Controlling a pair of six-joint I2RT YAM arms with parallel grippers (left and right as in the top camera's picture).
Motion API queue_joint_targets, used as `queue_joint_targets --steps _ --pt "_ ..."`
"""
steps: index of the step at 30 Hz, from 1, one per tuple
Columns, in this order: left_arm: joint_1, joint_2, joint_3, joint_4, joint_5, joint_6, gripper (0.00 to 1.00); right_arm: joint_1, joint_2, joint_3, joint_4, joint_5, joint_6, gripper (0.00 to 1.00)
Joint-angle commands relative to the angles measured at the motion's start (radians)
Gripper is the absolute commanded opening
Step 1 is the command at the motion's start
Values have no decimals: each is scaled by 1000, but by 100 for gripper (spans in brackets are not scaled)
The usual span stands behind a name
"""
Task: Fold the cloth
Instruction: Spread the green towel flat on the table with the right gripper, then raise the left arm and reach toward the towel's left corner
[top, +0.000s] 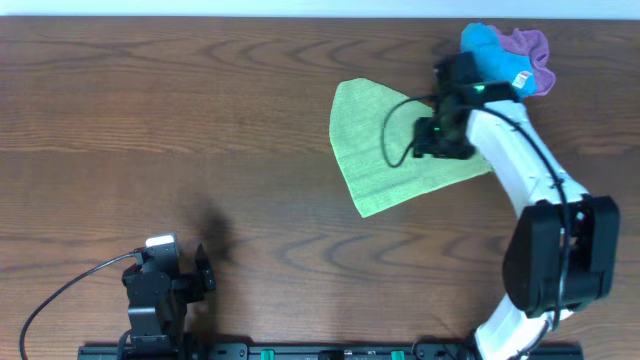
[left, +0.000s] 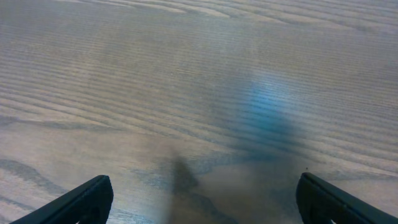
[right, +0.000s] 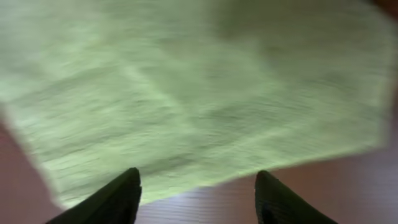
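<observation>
Three cloths: one lime-green cloth, one blue cloth, one purple cloth. Two arms: left arm, right arm. One surface.

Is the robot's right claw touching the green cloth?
No. The right wrist view shows the right gripper open over the cloth and clear of it.
</observation>
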Motion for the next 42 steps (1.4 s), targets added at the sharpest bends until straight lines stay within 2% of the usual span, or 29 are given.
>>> queue_joint_targets --steps 1,8,11,16,18,21,25,29,33,37,39,42 --pt "2 -6 -11 -26 -6 -3 95 69 -19 20 26 -74 -33 51" --pt "2 -6 -11 -26 -8 -2 95 156 19 20 127 -74 -30 53" --pt "2 -6 -11 -25 -10 61 95 161 24 20 140 -73 -19 52" --pt "2 -6 -11 -25 -6 60 95 160 24 20 119 -74 -16 52" --pt "2 -6 -11 -18 19 43 95 161 24 20 116 -92 -16 52" --pt "2 -6 -11 36 28 -72 95 160 24 21 103 -130 -15 50" --pt "2 19 20 114 74 -72 95 160 24 21 90 -129 -13 50" --pt "2 167 181 124 79 -95 95 154 24 21 83 -124 -13 50" --pt "2 438 416 125 136 -135 95 151 24 21 83 -122 -13 51" --pt "2 716 682 125 243 -155 95 152 24 21 84 -123 -13 51" --pt "2 839 799 124 347 -156 95 152 24 21 82 -123 -13 51" --pt "2 962 860 183 456 -193 95 152 24 21 81 -122 -13 51"
